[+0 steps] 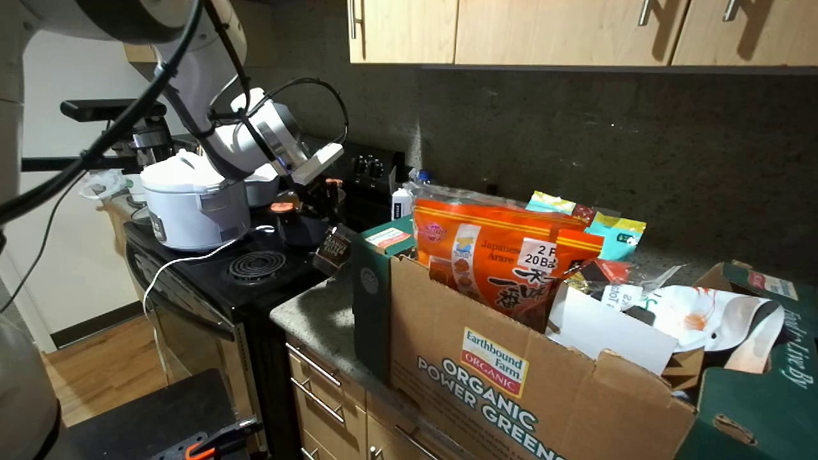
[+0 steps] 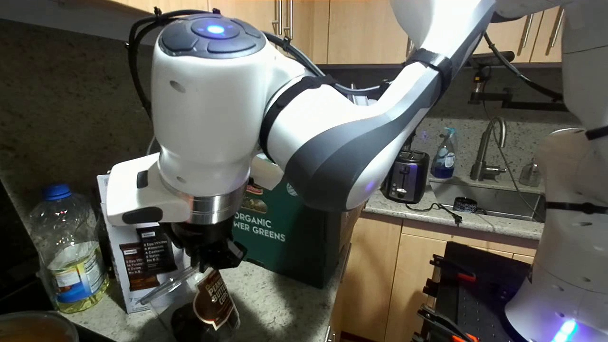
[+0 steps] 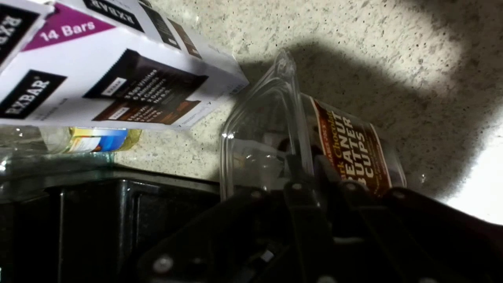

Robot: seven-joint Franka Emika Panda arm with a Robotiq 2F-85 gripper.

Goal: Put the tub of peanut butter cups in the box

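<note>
The clear tub of peanut butter cups (image 1: 333, 250) hangs tilted in the air beside the box, over the counter near the stove. It has a brown label and dark contents, and also shows in an exterior view (image 2: 211, 306) and the wrist view (image 3: 353, 145). My gripper (image 3: 310, 167) is shut on the tub's rim, one finger on each side of it. In an exterior view the gripper (image 2: 204, 266) points down at the tub's upper edge. The large cardboard box (image 1: 543, 390) stands on the counter, its green end (image 2: 289, 237) facing the tub.
The box holds an orange snack bag (image 1: 492, 249) and several other packages that rise above its rim. A white RXBAR carton (image 2: 142, 266) and an oil bottle (image 2: 78, 266) stand close to the tub. A white rice cooker (image 1: 195, 207) is on the black stove (image 1: 249, 287).
</note>
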